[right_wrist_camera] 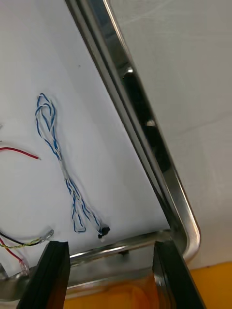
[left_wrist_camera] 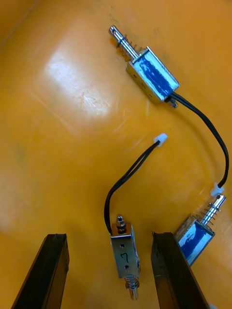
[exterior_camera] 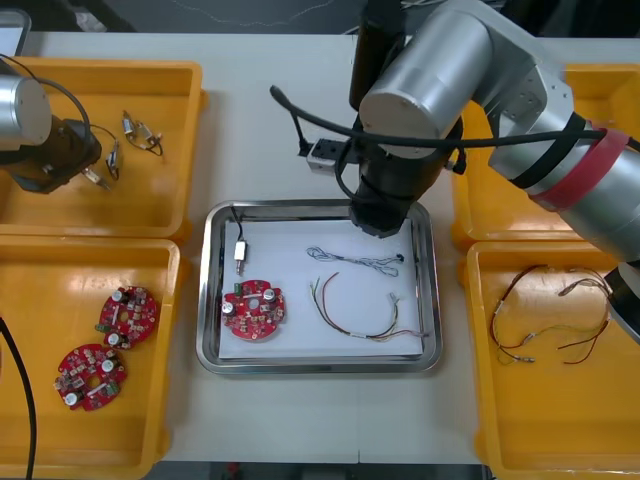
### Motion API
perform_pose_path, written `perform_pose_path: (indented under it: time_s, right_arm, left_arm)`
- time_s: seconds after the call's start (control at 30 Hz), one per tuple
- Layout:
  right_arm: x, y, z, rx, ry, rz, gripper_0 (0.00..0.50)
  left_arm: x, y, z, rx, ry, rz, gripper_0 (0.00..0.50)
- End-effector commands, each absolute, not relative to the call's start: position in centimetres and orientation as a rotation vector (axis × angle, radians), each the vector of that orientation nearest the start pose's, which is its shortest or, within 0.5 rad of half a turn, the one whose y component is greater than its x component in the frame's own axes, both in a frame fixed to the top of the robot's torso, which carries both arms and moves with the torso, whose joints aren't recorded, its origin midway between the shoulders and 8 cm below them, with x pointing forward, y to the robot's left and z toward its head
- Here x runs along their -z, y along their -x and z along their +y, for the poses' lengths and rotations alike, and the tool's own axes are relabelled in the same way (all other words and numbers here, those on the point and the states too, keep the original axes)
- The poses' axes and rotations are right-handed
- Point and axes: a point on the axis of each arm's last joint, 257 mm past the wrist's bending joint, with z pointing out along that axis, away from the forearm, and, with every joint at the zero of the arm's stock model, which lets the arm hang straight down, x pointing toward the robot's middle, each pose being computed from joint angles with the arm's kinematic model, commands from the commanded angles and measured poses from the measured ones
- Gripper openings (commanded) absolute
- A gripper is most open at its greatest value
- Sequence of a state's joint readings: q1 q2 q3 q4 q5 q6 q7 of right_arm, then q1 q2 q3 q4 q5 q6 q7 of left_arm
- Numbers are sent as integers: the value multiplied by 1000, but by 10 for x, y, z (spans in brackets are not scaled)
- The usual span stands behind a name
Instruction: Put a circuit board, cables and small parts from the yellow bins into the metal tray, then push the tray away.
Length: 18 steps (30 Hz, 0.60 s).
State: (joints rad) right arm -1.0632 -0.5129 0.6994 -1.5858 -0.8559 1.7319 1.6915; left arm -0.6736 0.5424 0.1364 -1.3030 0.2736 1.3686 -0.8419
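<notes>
Upper left of the front view: the left gripper (left_wrist_camera: 108, 237) hangs over the upper-left yellow bin (exterior_camera: 170, 190), fingers apart and holding nothing. In the left wrist view, one small metal part (left_wrist_camera: 124, 256) with a black lead lies on the bin floor between the fingers. Two more metal parts (left_wrist_camera: 151, 77) lie near it.

Lower left: the lower-left yellow bin (exterior_camera: 40, 300) holds two red circuit boards (exterior_camera: 127, 315), close together.

Centre: the metal tray (exterior_camera: 205, 300), white inside, holds a part on a black cable (exterior_camera: 240, 255) at its left. A third circuit board (exterior_camera: 253, 308) lies just below that. To their right lies the blue and white cable (exterior_camera: 365, 262), and below it the red and yellow cable (exterior_camera: 365, 325).

The right gripper (right_wrist_camera: 111, 243) stands at the tray's upper right corner, fingers apart and empty. In the right wrist view the blue and white cable lies flat just beyond the fingertips.

Right: the lower-right yellow bin (exterior_camera: 520, 420) holds loose cables (exterior_camera: 550, 320). The right arm covers much of the upper-right yellow bin (exterior_camera: 610, 95).
</notes>
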Motion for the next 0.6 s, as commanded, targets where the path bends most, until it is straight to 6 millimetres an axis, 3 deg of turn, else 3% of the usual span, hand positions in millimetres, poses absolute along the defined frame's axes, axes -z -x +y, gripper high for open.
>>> perform_pose_path:
  time_s: [0.03,0.2,0.4,0.6]
  right_arm:
    - [126,-493,-94,181,1197,2486,500]
    - [97,-495,-130,148,891,2616,500]
    - [67,-513,-154,88,563,2623,500]
    - [51,-524,-184,23,248,2618,500]
  left_arm:
    - [194,-588,407,49,857,2298,500]
    - [197,-588,405,36,842,2308,500]
    - [205,-589,403,31,831,2320,500]
    - [214,-595,406,29,818,2309,500]
